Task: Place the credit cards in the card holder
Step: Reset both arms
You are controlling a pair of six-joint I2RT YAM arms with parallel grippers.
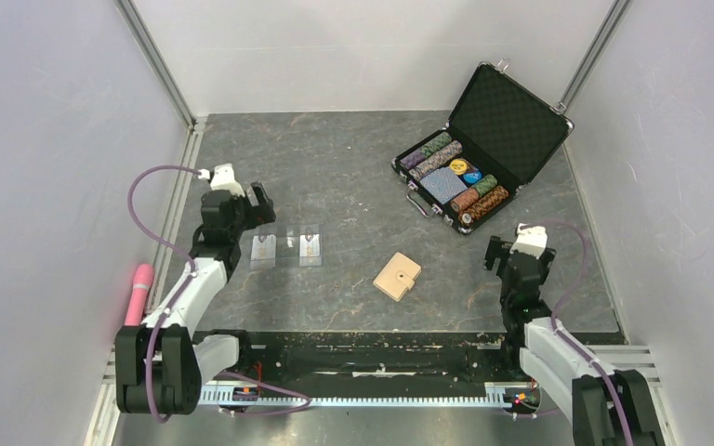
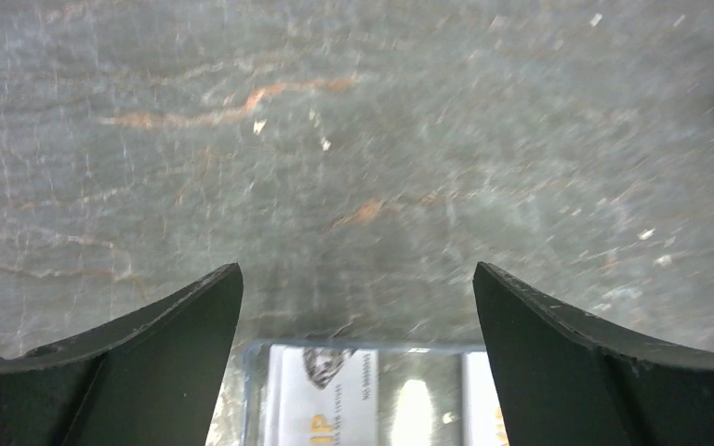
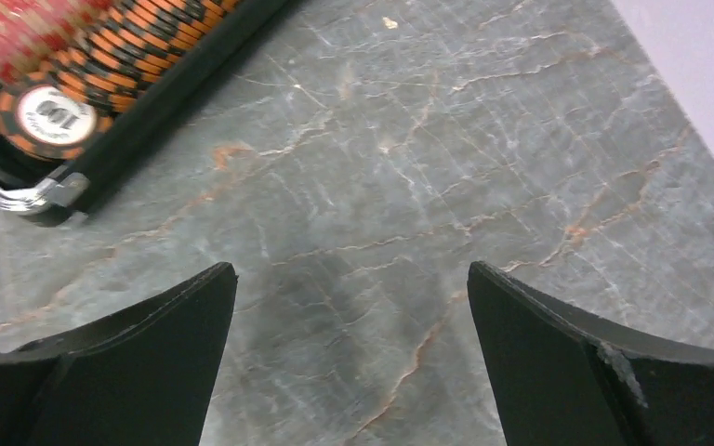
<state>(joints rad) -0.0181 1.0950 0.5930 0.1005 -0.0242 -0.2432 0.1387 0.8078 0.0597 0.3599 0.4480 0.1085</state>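
Left pincer (image 1: 246,206) (image 2: 358,279): jaws spread wide and gripping nothing, poised well above the grey stone-patterned tabletop (image 1: 353,177). Credit cards (image 1: 310,246) (image 2: 363,400): a short row of pale glossy rectangles lying flat on the tabletop just below and to the right of the left pincer. In the left wrist view one card sits between the two dark fingers (image 2: 149,344) at the bottom edge, with printed lettering partly visible. No finger is touching it. Right pincer (image 1: 519,263) (image 3: 353,274): jaws likewise wide apart and gripping nothing, with bare tabletop between them. Card holder (image 1: 397,276): a tan folding wallet, closed with its snap button uppermost, flat on the tabletop between the two pincers. It lies nearer the right one and well apart from the cards. Black chip case (image 1: 483,149) (image 3: 149,102): lid raised, filled with rows of coloured chips, standing beyond the right pincer toward the far wall. One orange-and-black chip (image 3: 51,116) shows at its near corner in the right wrist view. Pink stick-shaped object (image 1: 138,293): lying off the tabletop's edge, outside the left arm.
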